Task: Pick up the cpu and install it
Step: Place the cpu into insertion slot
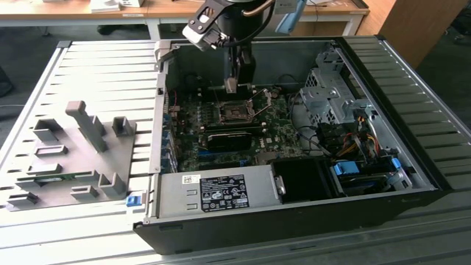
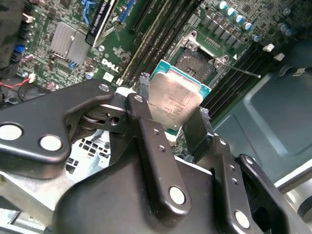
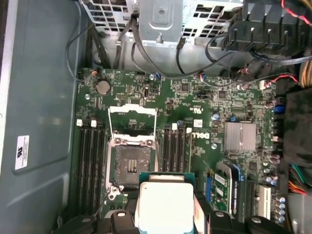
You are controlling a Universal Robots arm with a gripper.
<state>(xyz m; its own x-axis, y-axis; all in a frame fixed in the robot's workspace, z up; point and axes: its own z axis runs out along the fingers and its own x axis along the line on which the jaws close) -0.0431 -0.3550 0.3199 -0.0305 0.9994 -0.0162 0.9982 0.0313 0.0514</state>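
**CPU hanging beside the open socket**

The gripper (image 2: 171,122) is clamping the cpu (image 2: 176,100) by two opposite edges. Its jaws are closed in only as far as the chip's width, probably so the silver lid and the underside are going untouched. It is carrying the chip roughly level, lid up, above the motherboard (image 3: 195,97) inside the open computer case (image 1: 412,110). In the first wrist view the chip is hovering just beside the black CPU socket (image 3: 130,163), apart from it and not yet seated. The socket's metal load frame (image 3: 132,113) is standing swung back, leaving the recess bare to receive the chip. Memory slots (image 3: 175,146) are flanking the socket on both sides.
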